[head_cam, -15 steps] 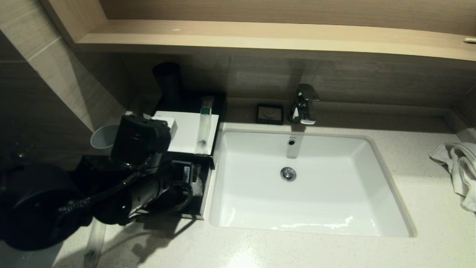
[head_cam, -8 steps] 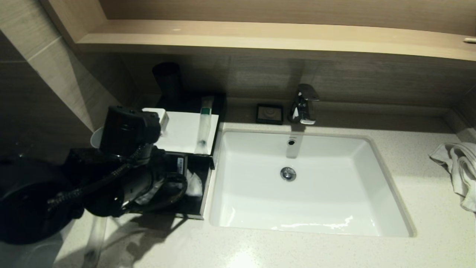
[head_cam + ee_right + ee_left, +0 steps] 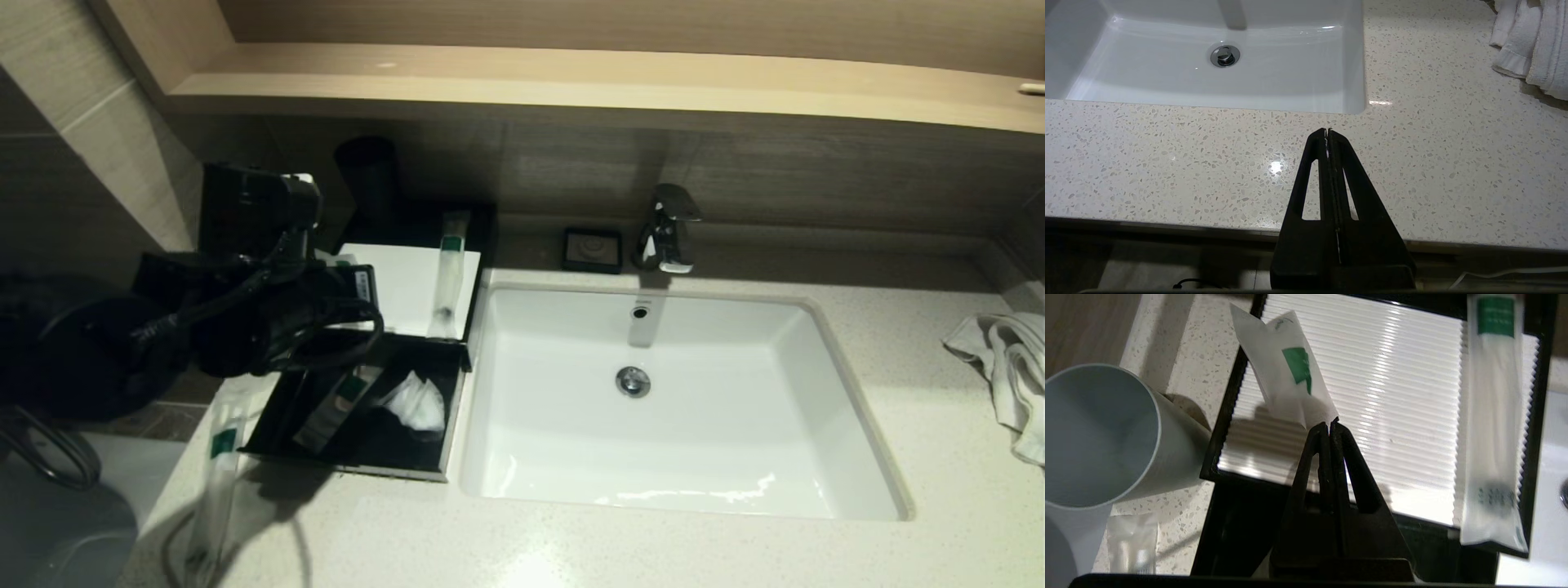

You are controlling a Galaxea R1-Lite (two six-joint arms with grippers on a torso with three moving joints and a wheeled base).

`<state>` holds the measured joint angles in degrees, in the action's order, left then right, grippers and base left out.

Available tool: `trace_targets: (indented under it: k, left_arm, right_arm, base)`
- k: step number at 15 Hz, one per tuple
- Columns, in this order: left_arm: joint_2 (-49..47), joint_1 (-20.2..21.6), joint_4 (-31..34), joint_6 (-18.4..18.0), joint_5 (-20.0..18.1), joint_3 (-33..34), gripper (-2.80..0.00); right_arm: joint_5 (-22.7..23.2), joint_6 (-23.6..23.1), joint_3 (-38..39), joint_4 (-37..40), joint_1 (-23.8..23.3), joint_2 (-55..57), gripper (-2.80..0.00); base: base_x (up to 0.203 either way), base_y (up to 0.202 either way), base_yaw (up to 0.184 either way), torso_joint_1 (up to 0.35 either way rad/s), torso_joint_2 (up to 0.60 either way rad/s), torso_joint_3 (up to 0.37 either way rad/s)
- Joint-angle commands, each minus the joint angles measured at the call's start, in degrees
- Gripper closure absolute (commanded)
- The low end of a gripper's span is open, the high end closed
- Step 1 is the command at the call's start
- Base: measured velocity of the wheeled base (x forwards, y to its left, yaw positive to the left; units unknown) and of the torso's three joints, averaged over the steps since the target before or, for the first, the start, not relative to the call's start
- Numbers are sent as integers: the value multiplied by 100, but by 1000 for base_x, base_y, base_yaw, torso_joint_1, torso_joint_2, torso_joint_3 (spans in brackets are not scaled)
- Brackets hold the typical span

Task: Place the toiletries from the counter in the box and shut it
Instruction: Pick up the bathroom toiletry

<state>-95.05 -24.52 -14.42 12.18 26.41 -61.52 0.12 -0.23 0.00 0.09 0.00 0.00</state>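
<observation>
Where a second ago the left gripper (image 3: 1329, 425) hung spread and low over the box (image 3: 404, 286), hiding its pulled-out drawer (image 3: 359, 471), we now see its fingers pressed together over one corner of a small white sachet (image 3: 1286, 375) with a green mark. The arm has drawn up and back toward the wall, and the sachet lies on the box's ribbed white top. That uncovers the drawer, where a slim packet (image 3: 331, 408) and a crumpled white sachet (image 3: 416, 400) already lie. We judge the pick still to come and the carry to the drawer after it. One long packet (image 3: 447, 273) lies on the box top and another (image 3: 219, 457) on the counter (image 3: 653, 547) beside the drawer, so the closing is some way off. The right gripper (image 3: 1328, 130) waits, fingers together, over the counter's front edge.
</observation>
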Motion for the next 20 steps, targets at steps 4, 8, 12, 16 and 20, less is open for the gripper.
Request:
trace_targets:
  k: [4, 8, 12, 16, 20]
  left_arm:
    - [-532, 88, -131, 371, 418, -450, 0]
    - [-367, 88, -123, 491, 545, -416, 0]
    - [-306, 149, -113, 610, 646, -385, 0]
    - [-365, 255, -122, 627, 646, -361, -280]
    - [-317, 272, -131, 662, 620, -366, -280]
  right_arm:
    - [-2, -4, 0, 0, 0, 0, 0]
    - [-2, -4, 0, 0, 0, 0, 0]
    - [-3, -4, 0, 0, -3, 0, 0]
    - [6, -4, 0, 0, 0, 0, 0]
    - [6, -4, 0, 0, 0, 0, 0]
  base:
    - [0, 0, 0, 0, 0, 0]
    - [0, 0, 0, 0, 0, 0]
    - [0, 0, 0, 0, 0, 0]
    - [0, 0, 0, 0, 0, 0]
    - [0, 0, 0, 0, 0, 0]
